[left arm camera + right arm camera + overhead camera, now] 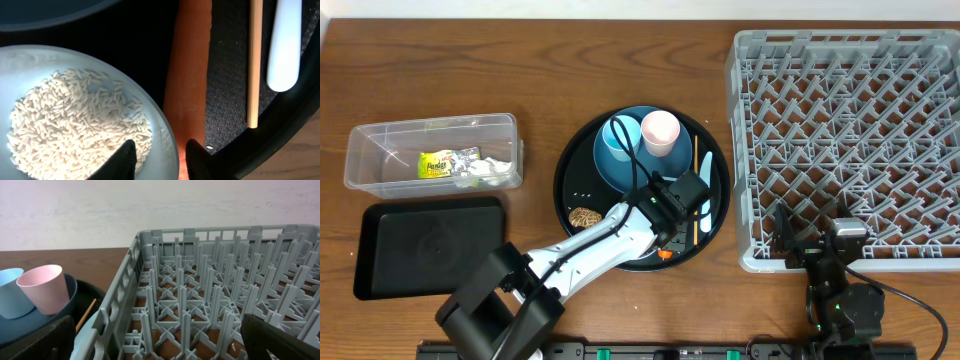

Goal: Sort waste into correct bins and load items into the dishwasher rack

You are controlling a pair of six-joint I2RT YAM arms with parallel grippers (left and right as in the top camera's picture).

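While the left gripper (162, 142) straddles the rim of the round white bowl (145, 100) of loose white rice grains (75, 125) on the round black tray (225, 90), can't tell if it's clamped. Long orange carrot (190, 75) lies just beside the bowl. Right gripper (159, 340) spread wide, empty, at the light-grey lattice plastic dishwasher rack (200, 280).

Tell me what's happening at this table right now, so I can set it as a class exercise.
The left end effector is down on the round black tray, its fingers straddling the rim of the white bowl of rice, right beside the carrot; a firm grip isn't clear. The right end effector hangs open at the dishwasher rack. The snack wrapper lies in the clear tub. Both cups stand in the blue bowl.
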